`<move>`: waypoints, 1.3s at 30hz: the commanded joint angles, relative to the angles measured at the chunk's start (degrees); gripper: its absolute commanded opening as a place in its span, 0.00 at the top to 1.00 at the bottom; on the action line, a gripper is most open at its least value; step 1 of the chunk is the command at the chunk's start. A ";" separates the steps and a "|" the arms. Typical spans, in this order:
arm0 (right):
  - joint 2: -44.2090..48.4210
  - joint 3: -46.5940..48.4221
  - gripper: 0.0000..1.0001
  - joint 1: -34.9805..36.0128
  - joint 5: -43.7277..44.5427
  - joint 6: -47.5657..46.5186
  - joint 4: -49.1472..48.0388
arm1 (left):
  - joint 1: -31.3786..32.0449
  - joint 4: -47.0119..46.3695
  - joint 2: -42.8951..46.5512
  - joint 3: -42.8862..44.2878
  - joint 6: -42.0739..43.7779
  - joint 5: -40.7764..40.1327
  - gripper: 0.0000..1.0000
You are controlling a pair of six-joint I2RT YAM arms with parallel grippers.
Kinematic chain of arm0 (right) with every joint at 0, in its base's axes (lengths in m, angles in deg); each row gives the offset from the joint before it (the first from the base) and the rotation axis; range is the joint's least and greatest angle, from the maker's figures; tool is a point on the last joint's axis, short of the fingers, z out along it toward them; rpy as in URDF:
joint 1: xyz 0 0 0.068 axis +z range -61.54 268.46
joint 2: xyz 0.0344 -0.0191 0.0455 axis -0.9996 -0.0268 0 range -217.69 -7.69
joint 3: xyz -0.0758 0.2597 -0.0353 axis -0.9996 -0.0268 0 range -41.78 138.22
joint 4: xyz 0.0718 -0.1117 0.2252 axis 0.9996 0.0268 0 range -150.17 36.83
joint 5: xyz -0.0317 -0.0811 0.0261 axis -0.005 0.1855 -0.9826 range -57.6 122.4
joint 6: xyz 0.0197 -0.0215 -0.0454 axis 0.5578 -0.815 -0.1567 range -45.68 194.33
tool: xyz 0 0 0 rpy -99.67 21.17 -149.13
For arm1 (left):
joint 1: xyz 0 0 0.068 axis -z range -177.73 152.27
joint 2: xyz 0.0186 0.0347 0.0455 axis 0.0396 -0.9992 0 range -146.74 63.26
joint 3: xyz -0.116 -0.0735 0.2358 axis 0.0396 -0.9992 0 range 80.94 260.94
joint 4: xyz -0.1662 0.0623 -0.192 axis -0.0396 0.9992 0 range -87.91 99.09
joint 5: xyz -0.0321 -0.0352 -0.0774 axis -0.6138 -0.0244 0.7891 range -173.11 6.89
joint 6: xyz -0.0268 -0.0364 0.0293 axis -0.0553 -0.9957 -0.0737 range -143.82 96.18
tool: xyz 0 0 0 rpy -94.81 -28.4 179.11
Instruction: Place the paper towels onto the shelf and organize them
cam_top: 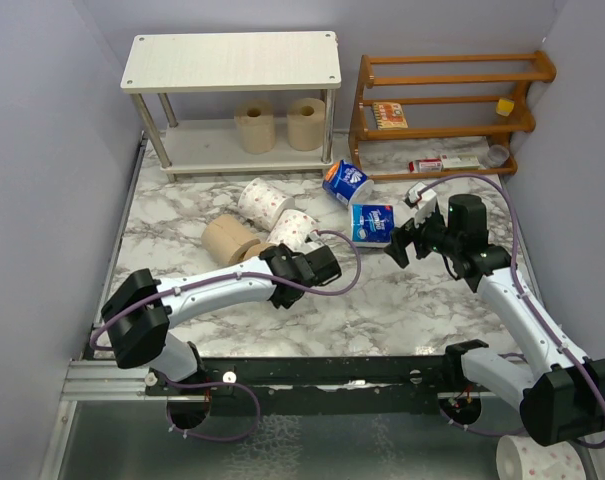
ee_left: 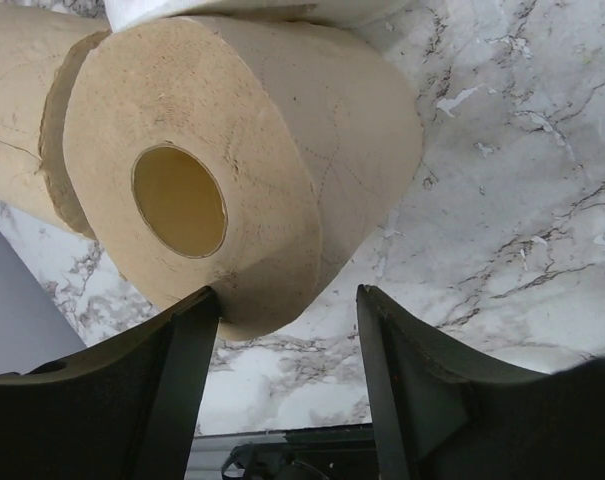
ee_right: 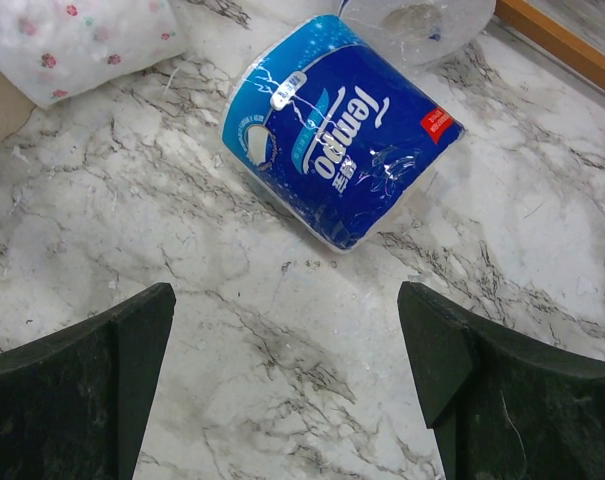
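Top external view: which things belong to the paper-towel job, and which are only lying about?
Job: tan-brown paper rolls, white pink-dotted paper rolls, blue-and-white wrapped rolls, pale two-tier shelf with metal legs.
Lying about: orange-brown wooden slatted rack, small orange box, yellow block, red-and-white flat pack.

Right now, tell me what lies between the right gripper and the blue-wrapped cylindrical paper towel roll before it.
Only bare white marble tabletop separates the right gripper from the blue-wrapped roll, per the right wrist view.

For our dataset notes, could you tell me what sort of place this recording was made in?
Likely a lab test cell, not a home: plain grey partition walls box in a white marble-patterned tabletop, and a black metal rail runs along its near edge.
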 commanded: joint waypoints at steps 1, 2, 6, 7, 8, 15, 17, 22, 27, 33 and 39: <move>0.91 -0.40 0.06 -0.32 -0.47 -0.09 -2.26 | 0.53 -1.68 -1.03 -1.02 -0.34 -2.86 0.45; 0.97 -0.41 0.06 -0.32 -0.37 -0.13 -2.27 | 0.54 -1.89 -1.19 -1.27 -0.26 -2.92 0.51; 0.91 -0.50 0.06 -0.32 -0.21 -0.31 -2.40 | 0.56 -2.42 -1.87 -1.86 -0.28 -2.95 0.74; 0.89 -0.60 0.06 -0.32 -0.21 -0.31 -2.44 | 0.56 -2.52 -2.06 -1.97 -0.35 -2.89 0.75; 0.83 -0.59 0.06 -0.32 -0.21 -0.38 -2.44 | 0.56 -2.67 -2.32 -2.00 -0.36 -2.86 0.75; 0.78 -0.67 0.06 -0.32 0.11 -0.57 -2.53 | 0.93 -1.76 -3.45 -0.29 -1.11 -5.48 1.00; 0.72 -0.68 0.06 -0.33 0.12 -0.53 -2.53 | 1.50 1.45 -3.54 3.22 -1.66 -8.15 1.00; 0.33 -0.73 0.06 -0.32 -0.12 -0.71 -2.55 | 1.94 11.56 -3.13 15.74 -1.78 -14.41 1.00; 0.23 -0.74 0.06 -0.32 -0.06 -0.73 -2.55 | 1.93 18.39 -3.15 24.26 -2.61 -16.47 1.00; 0.02 -0.81 0.06 -0.32 -0.12 -0.74 -2.62 | 1.94 23.97 -3.25 29.50 -4.00 -20.84 1.00; -0.17 -0.88 0.06 -0.32 0.06 -0.84 -2.75 | -1.01 23.37 -3.81 30.13 -2.94 -32.06 1.00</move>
